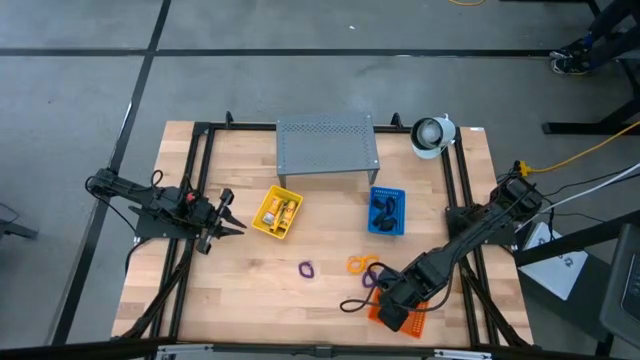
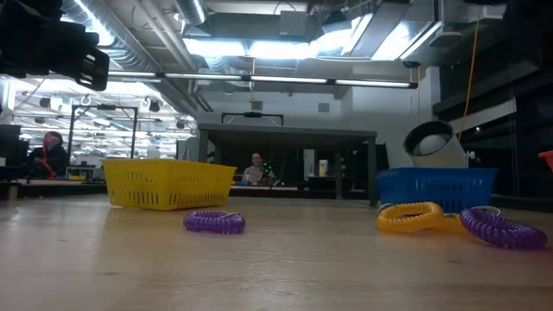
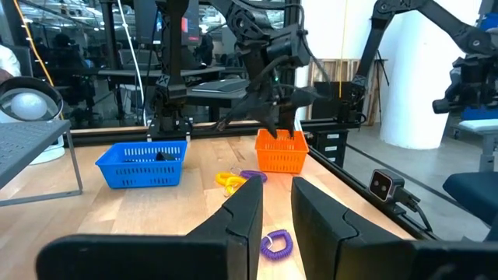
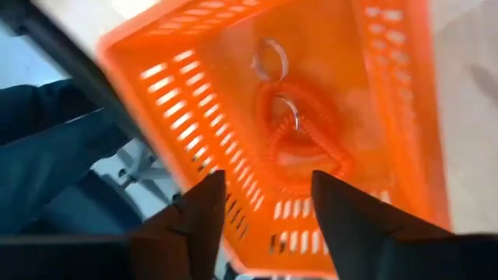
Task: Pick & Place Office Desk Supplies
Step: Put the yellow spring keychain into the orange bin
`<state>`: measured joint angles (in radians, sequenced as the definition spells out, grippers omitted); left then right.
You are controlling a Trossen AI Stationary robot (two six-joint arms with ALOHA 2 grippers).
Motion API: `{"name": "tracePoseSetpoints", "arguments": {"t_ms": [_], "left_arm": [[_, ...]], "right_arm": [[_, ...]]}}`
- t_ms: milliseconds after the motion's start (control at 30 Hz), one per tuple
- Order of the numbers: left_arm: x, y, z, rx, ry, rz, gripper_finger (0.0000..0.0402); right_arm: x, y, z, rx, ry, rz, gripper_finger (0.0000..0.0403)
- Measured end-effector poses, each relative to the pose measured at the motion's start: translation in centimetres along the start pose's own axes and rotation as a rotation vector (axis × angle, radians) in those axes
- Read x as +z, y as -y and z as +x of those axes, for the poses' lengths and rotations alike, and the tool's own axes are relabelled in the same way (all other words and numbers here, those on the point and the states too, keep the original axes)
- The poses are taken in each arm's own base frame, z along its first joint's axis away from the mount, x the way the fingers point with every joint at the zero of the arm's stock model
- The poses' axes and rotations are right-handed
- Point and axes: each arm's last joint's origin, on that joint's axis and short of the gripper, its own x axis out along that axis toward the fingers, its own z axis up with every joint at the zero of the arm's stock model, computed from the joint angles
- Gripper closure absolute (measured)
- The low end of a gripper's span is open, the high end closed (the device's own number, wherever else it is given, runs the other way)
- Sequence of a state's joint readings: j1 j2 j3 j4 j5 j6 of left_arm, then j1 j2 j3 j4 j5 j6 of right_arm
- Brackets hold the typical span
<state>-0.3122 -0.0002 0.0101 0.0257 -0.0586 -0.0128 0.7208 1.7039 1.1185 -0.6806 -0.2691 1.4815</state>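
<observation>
From the high view I note the left gripper waiting over the table's left side, just beside the yellow tray, which holds yellow-and-white packets. The right gripper hangs over the orange tray at the near right edge. The blue tray sits mid-table with small black clips in it, in front of the grey perforated stand. On the bare wood I see a purple loop alone, and an orange loop touching a second purple loop near the right arm.

In the low view, I record the purple loop lying flat before the yellow tray; the yellow-orange coil and the other purple coil lie together before the blue tray. People show in the room behind.

The left wrist view shows me that arm's fingers standing a narrow gap apart with nothing between them. Beyond them lie a purple loop, the blue tray and the orange tray with the right arm above it.

In the right wrist view, I find the fingers spread wide and empty, directly above the orange tray. An orange-red loop with a metal ring lies on the tray floor.
</observation>
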Motion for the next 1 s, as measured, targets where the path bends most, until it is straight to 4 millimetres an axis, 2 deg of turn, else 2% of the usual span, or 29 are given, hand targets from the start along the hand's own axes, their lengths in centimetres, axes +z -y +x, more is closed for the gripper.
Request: {"name": "tracePoseSetpoints", "arguments": {"t_ms": [133,267,433,533,600,767,1000], "left_arm": [[0.0,0.0,0.0,0.0,0.0,0.0,0.0334],[0.0,0.0,0.0,0.0,0.0,0.0,0.0337],[0.0,0.0,0.0,0.0,-0.002,0.0,0.0338],[0.0,0.0,0.0,0.0,-0.001,0.0,0.0339],[0.0,0.0,0.0,0.0,0.0,0.0,0.0338],[0.0,0.0,0.0,0.0,0.0,0.0,0.0336],[0.0,0.0,0.0,0.0,-0.001,0.0,0.0339]], "right_arm": [[-0.3,-1.2,-2.2,0.083,0.041,-0.017,0.0185],[0.4,-2.5,-5.3,0.176,0.243,-0.003,0.0185],[3.0,-3.8,-9.0,0.289,0.569,0.016,0.0198],[5.3,-4.0,-10.1,0.328,0.649,-0.017,0.0207],[6.9,-3.6,-10.1,0.3,0.626,-0.043,0.0213],[10.3,-1.7,-8.3,0.118,0.478,-0.078,0.0228],[12.6,-1.8,-5.5,0.069,0.342,-0.165,0.0231]]}}
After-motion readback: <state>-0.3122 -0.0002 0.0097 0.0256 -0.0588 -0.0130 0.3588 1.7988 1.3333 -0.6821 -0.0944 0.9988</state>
